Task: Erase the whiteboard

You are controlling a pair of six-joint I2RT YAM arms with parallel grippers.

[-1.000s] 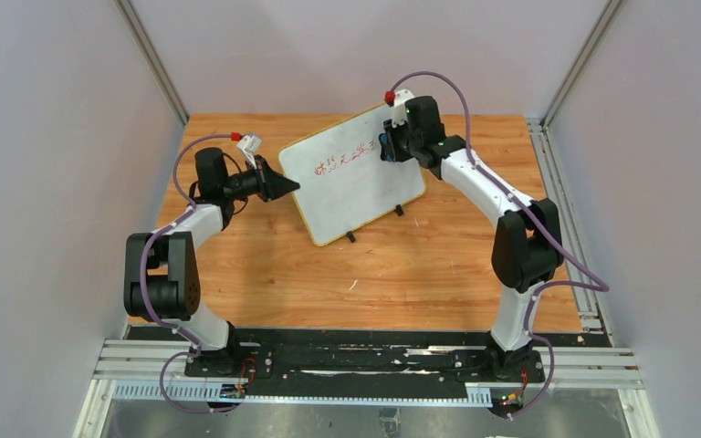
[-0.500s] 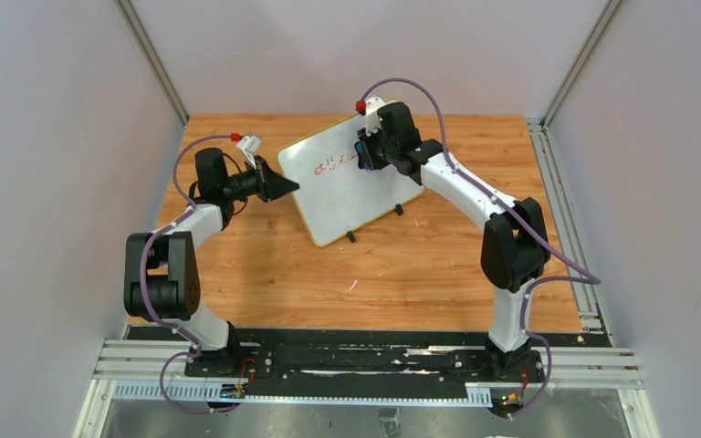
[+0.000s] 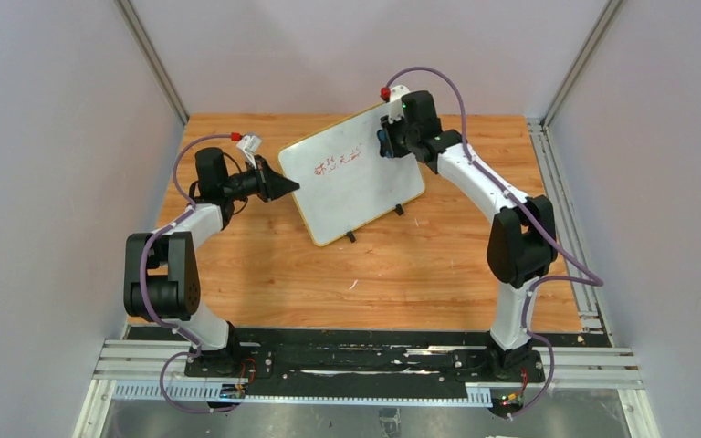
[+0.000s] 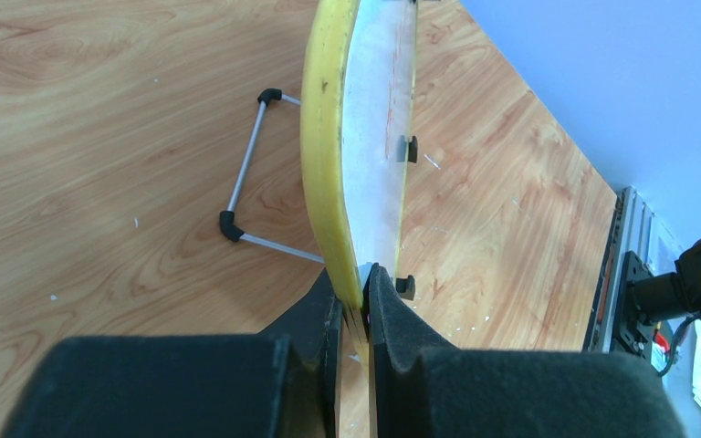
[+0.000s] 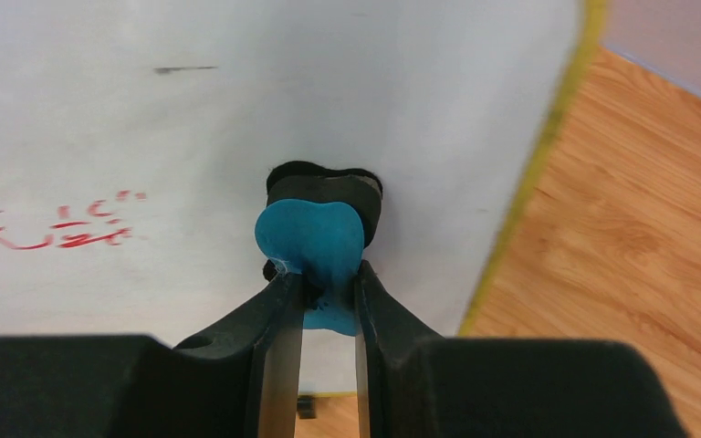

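Observation:
The whiteboard stands tilted on the wooden table, white with a thin yellow frame and two small black feet. Red handwriting runs across its upper left part and shows as red handwriting in the right wrist view. My left gripper is shut on the board's left edge; the left wrist view has the yellow frame pinched in the gripper. My right gripper is shut on a blue eraser with a black pad, pressed against the whiteboard near its top right corner.
A wire stand behind the board props it up on the wooden table. Grey walls enclose the table on three sides. A metal rail runs along the right edge.
My right gripper swept the eraser left along the board's upper part, then came back right to near the top right corner. Part of the red writing is gone. The left arm has not moved.

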